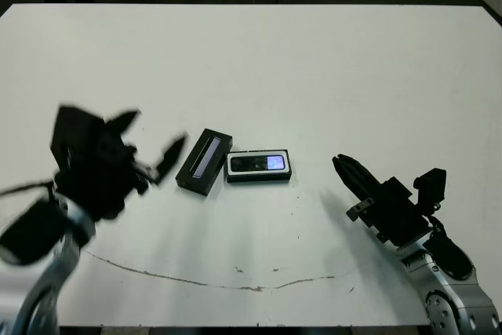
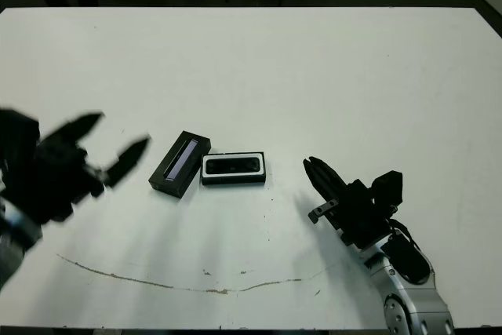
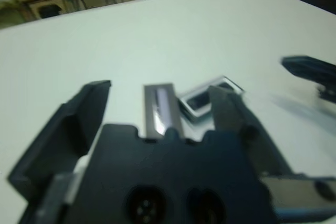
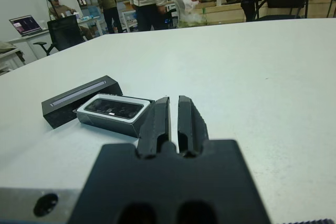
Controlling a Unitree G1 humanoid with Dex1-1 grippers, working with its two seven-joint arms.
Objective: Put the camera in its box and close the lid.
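Risk sits mostly with the left gripper (image 1: 153,145), which is moving well above the surface (image 1: 259,60) with its 2 fingers spread wide, empty, just left of the lid (image 1: 204,162). The lid lies flat and at an angle, one corner touching or nearly touching the box (image 1: 260,167). If the gripper comes in off-centre, I judge it would shove the lid into the box and knock the box askew; the lid is flat and low, so the fingers could also slide over its edges and fail to grip. A lid lifted crooked would likely land skewed on the box and not seat.

The lid is a black rectangular cover with a narrow greyish-purple glossy stripe along its middle. Right beside it, the box is a shallow black tray with a white lining showing as a thin rim. The camera (image 1: 257,163) already lies inside, a slim black bar with a bluish-white glossy patch at its right end, filling most of the tray. If it sits proud, the lid may not go down; I cannot tell from these views.

Well right of the box, the right gripper (image 1: 349,172) is off the surface, its 2 fingers pressed together on nothing, pointing towards the box. A swing inward could nudge the box.
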